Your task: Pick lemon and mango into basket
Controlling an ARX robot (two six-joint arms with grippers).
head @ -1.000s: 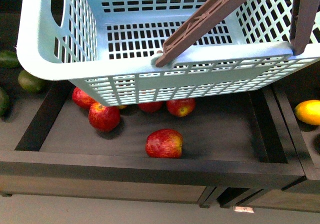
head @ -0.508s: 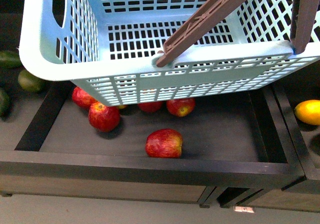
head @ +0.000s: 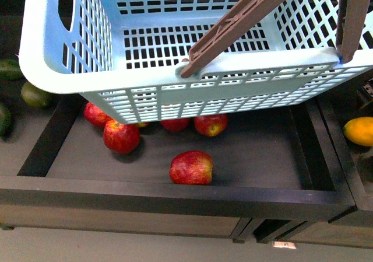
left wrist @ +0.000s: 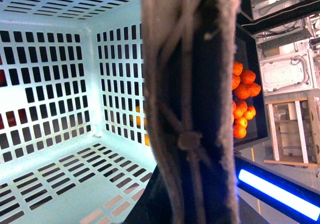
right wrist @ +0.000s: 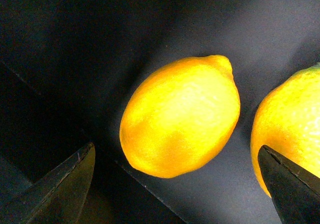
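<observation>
Right jaws spread over lemon (right wrist: 180, 116)

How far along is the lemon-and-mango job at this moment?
Nothing looks done: the basket shows no fruit inside in the front or left wrist views. In hand: the right gripper is open, a finger on each side of the lemon, which lies ungripped on the dark surface. Remaining: grasp it, drop it in, then the mango, which I cannot pick out for sure.
</observation>
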